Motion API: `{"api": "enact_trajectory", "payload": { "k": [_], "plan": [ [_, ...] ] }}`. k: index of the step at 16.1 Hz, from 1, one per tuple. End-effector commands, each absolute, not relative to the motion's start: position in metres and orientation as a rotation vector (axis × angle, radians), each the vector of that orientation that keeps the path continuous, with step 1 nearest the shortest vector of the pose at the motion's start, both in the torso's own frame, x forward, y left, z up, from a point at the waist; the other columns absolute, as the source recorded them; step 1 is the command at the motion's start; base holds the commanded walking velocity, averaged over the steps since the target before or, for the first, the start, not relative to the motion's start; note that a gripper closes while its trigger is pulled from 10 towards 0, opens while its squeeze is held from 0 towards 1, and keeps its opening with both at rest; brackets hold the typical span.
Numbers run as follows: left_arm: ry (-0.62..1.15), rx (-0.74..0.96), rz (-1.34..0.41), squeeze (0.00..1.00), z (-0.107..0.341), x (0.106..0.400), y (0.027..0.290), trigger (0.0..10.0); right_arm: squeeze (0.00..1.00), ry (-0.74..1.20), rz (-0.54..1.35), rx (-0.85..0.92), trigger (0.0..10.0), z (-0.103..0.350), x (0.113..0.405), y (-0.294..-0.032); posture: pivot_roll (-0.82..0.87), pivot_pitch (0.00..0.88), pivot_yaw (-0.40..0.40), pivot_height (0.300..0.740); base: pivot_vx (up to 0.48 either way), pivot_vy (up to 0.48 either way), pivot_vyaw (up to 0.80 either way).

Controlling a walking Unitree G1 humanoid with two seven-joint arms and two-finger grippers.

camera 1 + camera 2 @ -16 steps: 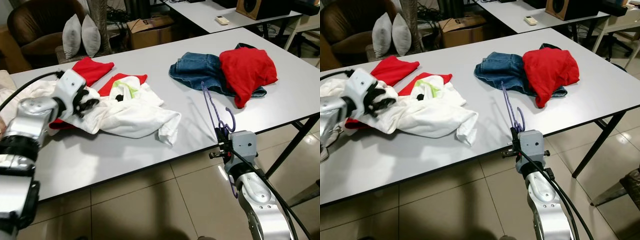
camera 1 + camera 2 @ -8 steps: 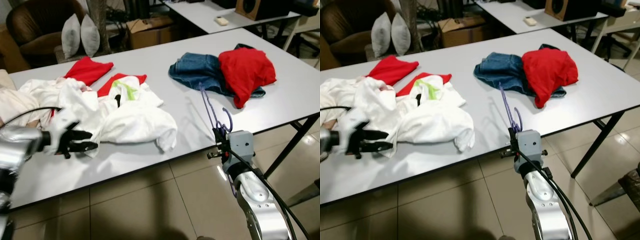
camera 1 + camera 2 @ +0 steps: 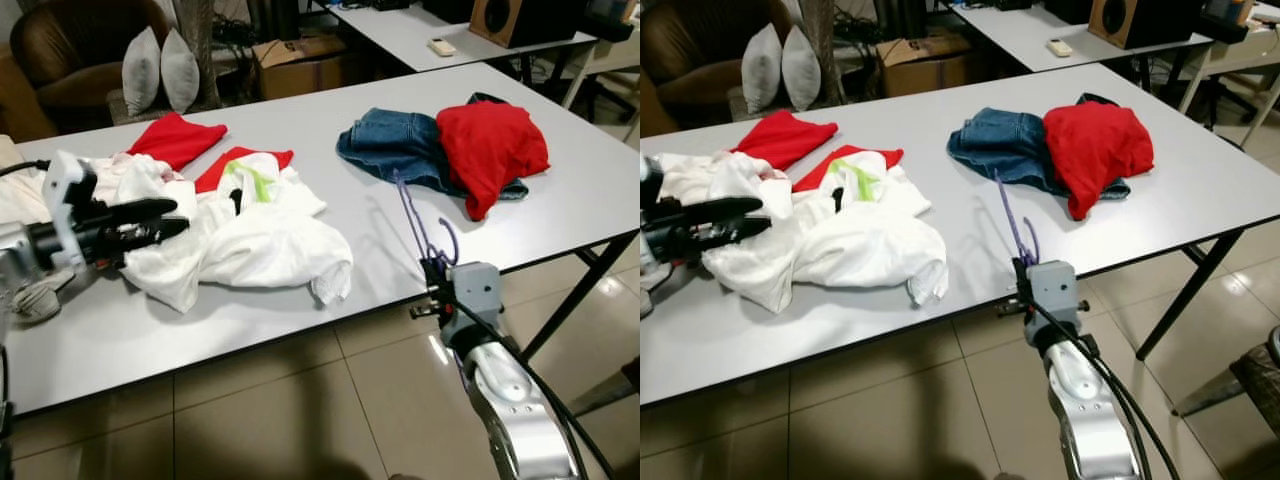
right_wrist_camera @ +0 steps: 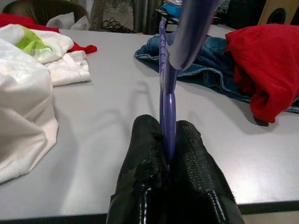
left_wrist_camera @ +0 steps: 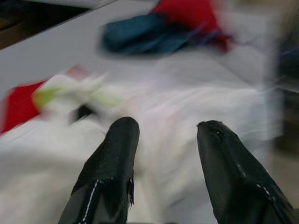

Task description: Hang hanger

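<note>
Right gripper (image 4: 169, 135): at the near edge of the table (image 3: 340, 215), fingers pressed together on the purple hanger (image 3: 418, 222) — pinching its lower part.
Hanger: held upright, edge-on to the wrist camera; rises from the gripper above the table's near right part, hook (image 3: 446, 238) curling near the gripper, long arm leaning toward the jeans (image 3: 392, 147).
Left gripper (image 5: 163, 130): fingers spread, nothing between them; reaches in from the left, level over the left side of the table, tips over the white clothes (image 3: 255, 240).
Left wrist view: blurred; white cloth lies past the fingers (image 5: 112, 154).
White clothes: crumpled heap on the left half of the table, one piece with a green-yellow mark (image 3: 252, 180); a corner hangs toward the near edge.
Red cloth, left (image 3: 178, 138): flat at the far left, partly under the white heap.
Jeans: bunched on the far right part of the table.
Red garment (image 3: 492, 140): lies on the jeans' right side, touching them.
Background: two grey cushions (image 3: 160, 68) on a dark armchair (image 3: 70, 40), a cardboard box (image 3: 300, 60) — beyond it a second table (image 3: 430, 25) with a speaker (image 3: 525, 15).
Floor (image 3: 300, 410): beige tiles.
</note>
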State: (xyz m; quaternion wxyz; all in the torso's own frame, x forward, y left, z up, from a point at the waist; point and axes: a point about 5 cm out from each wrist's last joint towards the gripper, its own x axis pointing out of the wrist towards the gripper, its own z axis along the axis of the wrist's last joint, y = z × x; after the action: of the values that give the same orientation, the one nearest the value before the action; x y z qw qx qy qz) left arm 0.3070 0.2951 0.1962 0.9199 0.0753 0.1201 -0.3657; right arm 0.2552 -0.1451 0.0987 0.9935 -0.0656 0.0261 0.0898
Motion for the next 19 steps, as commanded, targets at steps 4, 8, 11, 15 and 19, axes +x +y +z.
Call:
{"api": "enact_trajectory", "payload": {
  "k": [4, 8, 11, 15, 19],
  "plan": [
    [0.287, 0.289, -0.47, 0.0, 0.172, 0.332, 0.292, 10.0, 0.0, 0.074, 0.178, -0.139, 10.0, 0.094, 0.255, -0.146, -0.16, 0.0, 0.089, 0.74, 0.0, 0.0, 0.0],
    [0.269, 0.175, -0.736, 0.0, 0.161, 0.325, 0.255, 10.0, 0.0, 0.076, 0.162, -0.136, 10.0, 0.092, 0.253, -0.146, -0.18, 0.0, 0.103, 0.74, 0.0, 0.0, 0.0],
    [0.476, 0.264, -0.892, 0.0, 0.131, 0.303, 0.25, 10.0, 0.0, 0.077, 0.161, -0.133, 10.0, 0.091, 0.252, -0.146, -0.17, 0.0, 0.101, 0.74, 0.0, 0.0, 0.0],
    [0.56, 0.204, -0.985, 0.0, 0.124, 0.281, 0.251, 10.0, 0.0, 0.076, 0.175, -0.135, 10.0, 0.092, 0.255, -0.145, -0.16, 0.0, 0.083, 0.74, 0.0, 0.0, 0.0],
    [0.282, 0.06, -0.909, 0.0, 0.158, 0.289, 0.252, 10.0, 0.0, 0.078, 0.192, -0.137, 10.0, 0.091, 0.256, -0.143, -0.14, 0.0, 0.063, 0.74, 0.0, 0.0, 0.0]
  ]
}}
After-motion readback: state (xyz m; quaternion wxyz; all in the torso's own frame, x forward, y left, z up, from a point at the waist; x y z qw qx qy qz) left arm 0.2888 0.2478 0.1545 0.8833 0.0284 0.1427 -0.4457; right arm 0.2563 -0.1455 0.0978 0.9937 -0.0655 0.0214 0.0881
